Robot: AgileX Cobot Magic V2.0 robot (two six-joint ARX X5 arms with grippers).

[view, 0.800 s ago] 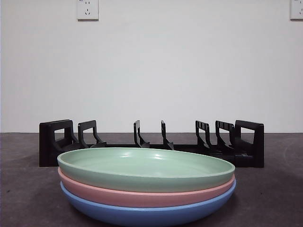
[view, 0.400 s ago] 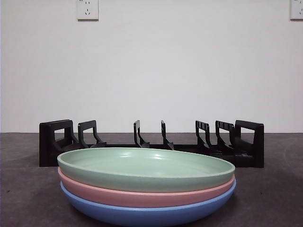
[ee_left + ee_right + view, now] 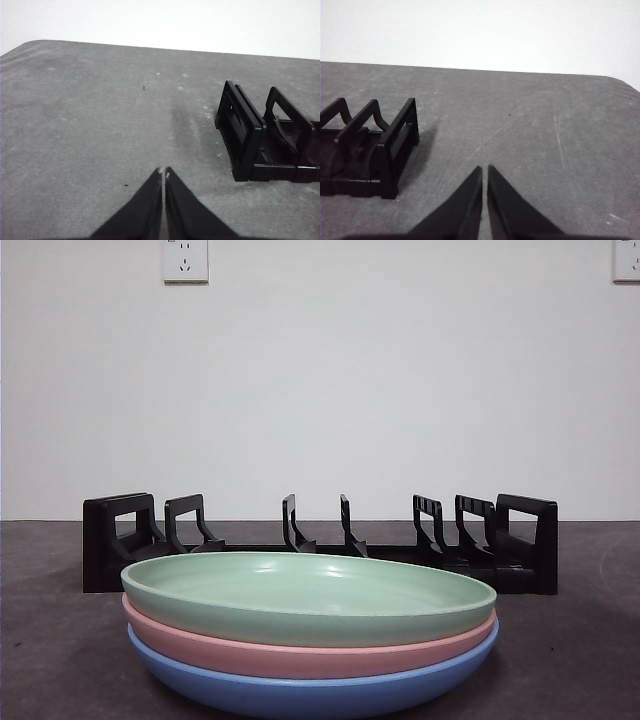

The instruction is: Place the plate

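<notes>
Three plates lie stacked at the front of the table: a green plate (image 3: 310, 595) on top, a pink plate (image 3: 300, 652) under it and a blue plate (image 3: 310, 690) at the bottom. Behind the stack stands a black plate rack (image 3: 320, 545) with upright dividers and nothing in its slots. My left gripper (image 3: 163, 173) is shut and hangs over bare table beside one end of the rack (image 3: 255, 145). My right gripper (image 3: 484, 170) is shut too, over bare table beside the rack's other end (image 3: 375, 150). Neither arm shows in the front view.
The grey tabletop (image 3: 580, 660) runs back to a white wall with two sockets (image 3: 185, 260). Its rounded far corners show in both wrist views.
</notes>
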